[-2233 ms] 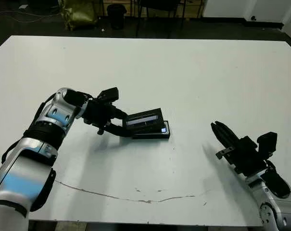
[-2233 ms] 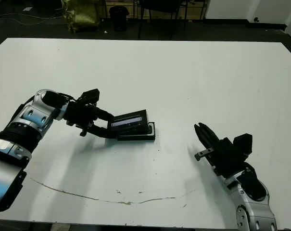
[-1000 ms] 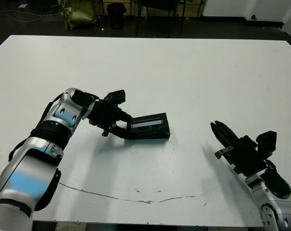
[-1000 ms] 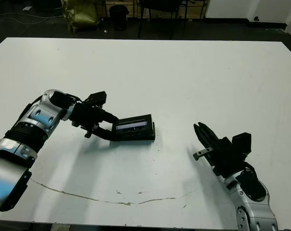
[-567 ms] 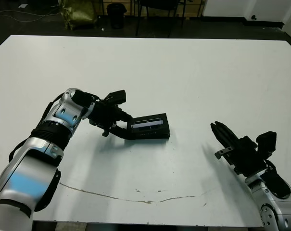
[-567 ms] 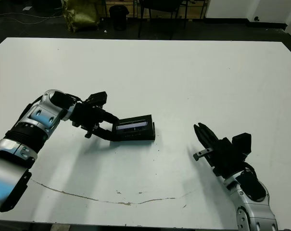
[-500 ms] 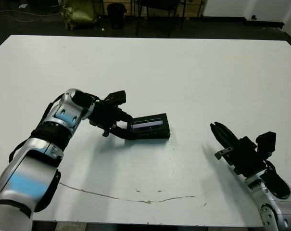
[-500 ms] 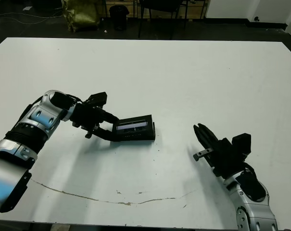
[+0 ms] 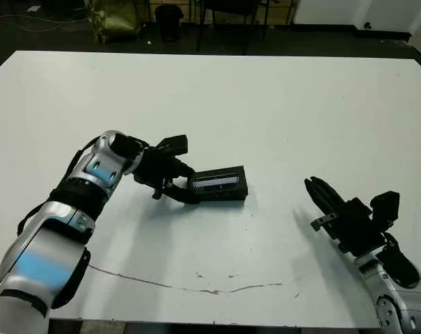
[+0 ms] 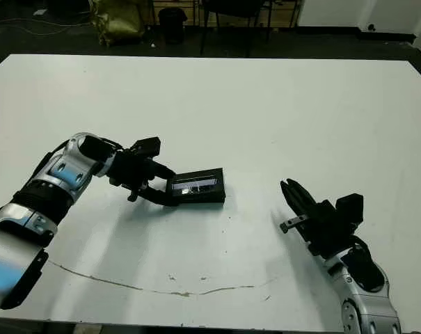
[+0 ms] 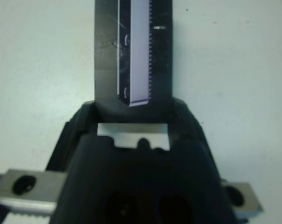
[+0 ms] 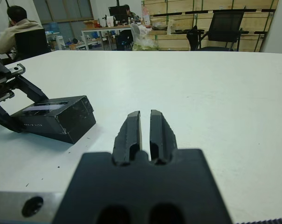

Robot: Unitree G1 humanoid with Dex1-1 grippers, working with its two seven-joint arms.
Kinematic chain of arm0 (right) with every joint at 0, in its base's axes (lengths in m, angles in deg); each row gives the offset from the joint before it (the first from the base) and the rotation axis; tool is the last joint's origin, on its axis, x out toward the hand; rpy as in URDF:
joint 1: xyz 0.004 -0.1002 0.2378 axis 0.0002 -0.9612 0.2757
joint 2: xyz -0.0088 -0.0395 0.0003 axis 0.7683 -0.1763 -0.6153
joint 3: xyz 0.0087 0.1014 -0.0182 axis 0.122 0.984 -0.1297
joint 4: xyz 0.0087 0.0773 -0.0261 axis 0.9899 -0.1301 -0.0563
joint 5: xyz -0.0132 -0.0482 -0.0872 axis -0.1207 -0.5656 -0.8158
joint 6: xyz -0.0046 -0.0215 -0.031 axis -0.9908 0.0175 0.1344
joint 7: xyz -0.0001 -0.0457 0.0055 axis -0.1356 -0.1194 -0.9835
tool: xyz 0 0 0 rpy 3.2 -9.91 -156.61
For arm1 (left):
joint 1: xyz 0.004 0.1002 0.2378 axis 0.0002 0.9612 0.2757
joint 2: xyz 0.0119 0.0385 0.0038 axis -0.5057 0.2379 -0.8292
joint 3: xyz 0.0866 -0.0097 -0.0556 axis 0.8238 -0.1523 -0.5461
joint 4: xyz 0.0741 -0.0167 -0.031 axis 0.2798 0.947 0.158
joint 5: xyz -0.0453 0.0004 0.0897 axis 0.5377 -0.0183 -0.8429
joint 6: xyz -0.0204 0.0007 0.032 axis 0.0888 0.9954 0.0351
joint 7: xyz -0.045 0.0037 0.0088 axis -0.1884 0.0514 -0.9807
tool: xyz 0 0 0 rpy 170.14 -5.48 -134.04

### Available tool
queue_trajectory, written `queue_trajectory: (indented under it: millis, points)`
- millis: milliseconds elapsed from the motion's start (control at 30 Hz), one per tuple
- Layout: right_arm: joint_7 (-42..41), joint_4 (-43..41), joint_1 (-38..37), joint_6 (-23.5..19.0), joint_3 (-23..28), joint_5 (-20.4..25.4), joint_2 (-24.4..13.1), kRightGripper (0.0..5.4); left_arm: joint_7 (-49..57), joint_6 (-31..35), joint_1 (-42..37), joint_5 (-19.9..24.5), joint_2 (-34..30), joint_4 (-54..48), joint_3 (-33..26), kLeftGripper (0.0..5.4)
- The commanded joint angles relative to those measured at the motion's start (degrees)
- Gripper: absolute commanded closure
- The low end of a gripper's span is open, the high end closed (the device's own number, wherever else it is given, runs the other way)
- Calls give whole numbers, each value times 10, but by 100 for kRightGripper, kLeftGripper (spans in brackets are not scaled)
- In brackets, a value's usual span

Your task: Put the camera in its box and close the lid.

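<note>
White table (image 9: 266, 104): left gripper (image 9: 184, 191) clamps the lid's (image 9: 216, 181) near end, seated over the box (image 12: 61, 127); press down evenly, then release. Right gripper (image 12: 145, 133), fingers together, empty, well apart. Camera unseen.

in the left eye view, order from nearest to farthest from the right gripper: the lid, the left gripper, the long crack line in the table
1. The lid, on the box at mid-table.
2. The crack line, near the front edge.
3. The left gripper, at the lid's far end.
</note>
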Motion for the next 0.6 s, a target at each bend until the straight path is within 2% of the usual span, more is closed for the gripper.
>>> queue_trajectory:
  millis: [33,133,433,600]
  points:
    - [-5,8,-2,-3,0,4,1,540,-8,-5,1,-8,19,-5,16,316]
    - [4,1,-5,-14,-1,2,1,540,-12,5,-5,-8,24,2,19,316]
    - [-4,12,-4,2,-3,2,4,540,-10,-6,-15,-24,31,6,32,316]
    - [0,6,-6,-7,-4,2,4,540,-6,6,-20,-37,35,-3,43,317]
